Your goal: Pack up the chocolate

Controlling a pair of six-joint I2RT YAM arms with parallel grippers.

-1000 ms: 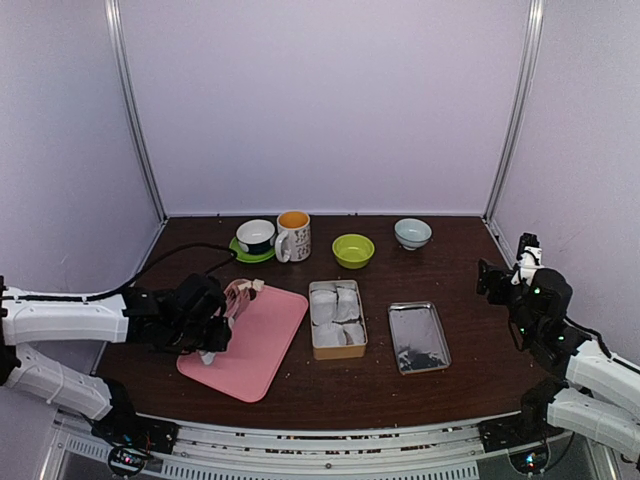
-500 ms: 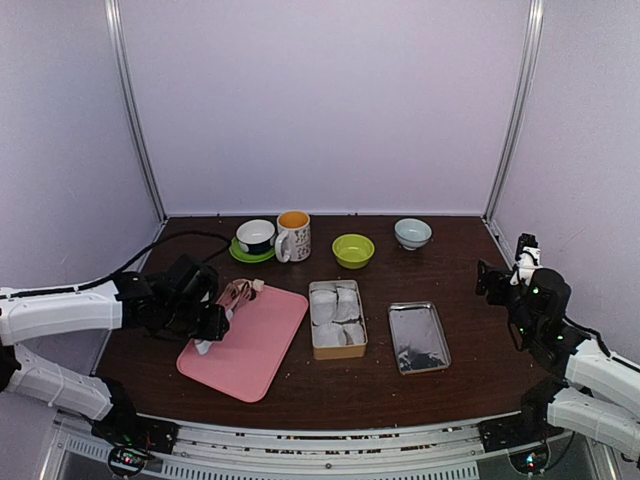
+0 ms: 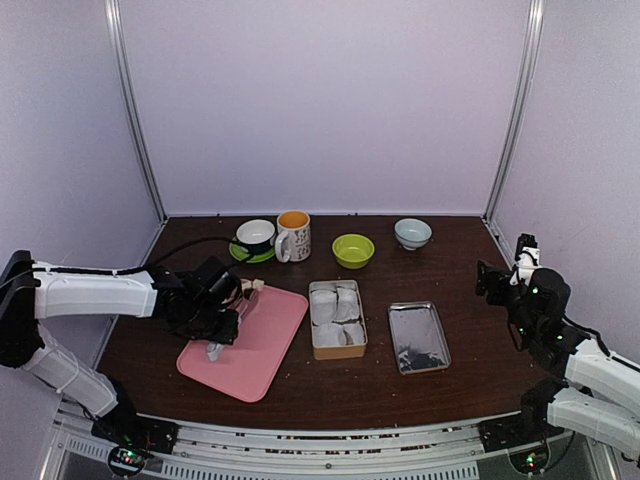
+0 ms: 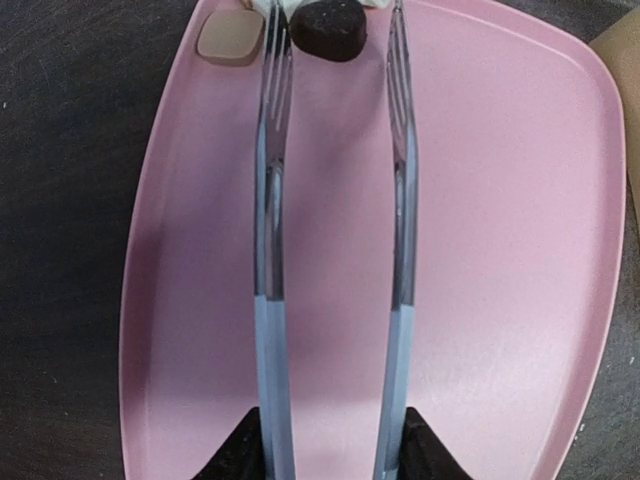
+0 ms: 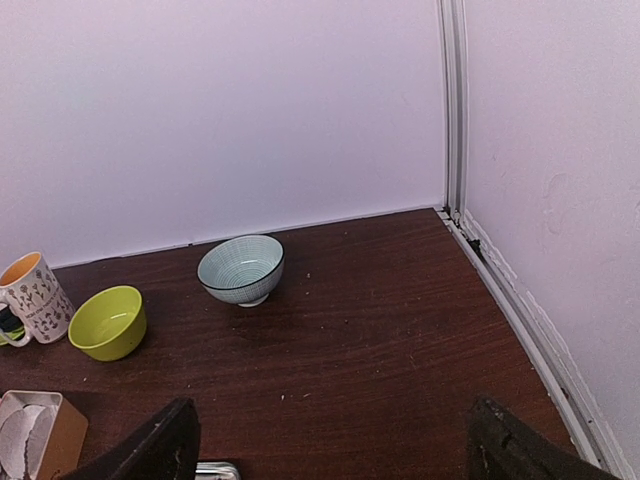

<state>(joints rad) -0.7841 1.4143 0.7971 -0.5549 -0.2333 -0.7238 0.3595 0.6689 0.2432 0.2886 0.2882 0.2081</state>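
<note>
My left gripper [image 3: 222,318] [image 4: 330,452] is shut on the handles of long tongs [image 4: 270,200], held low over a pink tray [image 4: 500,250] [image 3: 270,335]. The tong arms stand apart. A dark chocolate [image 4: 328,27] lies on the tray between the tong tips; I cannot tell whether they touch it. A light brown chocolate [image 4: 230,37] lies just left of the left tip. The open tin [image 3: 337,318] with whitish cups stands right of the tray. My right gripper [image 3: 497,281] [image 5: 335,465] is open and empty at the table's right side.
The tin's lid [image 3: 418,337] lies right of the tin. At the back stand a cup on a green saucer [image 3: 255,237], a printed mug [image 3: 293,236], a green bowl [image 3: 353,250] [image 5: 107,322] and a pale bowl [image 3: 413,233] [image 5: 241,269]. Walls close in on both sides.
My left gripper has moved right and further over the pink tray with the tongs. The right arm has barely moved.
</note>
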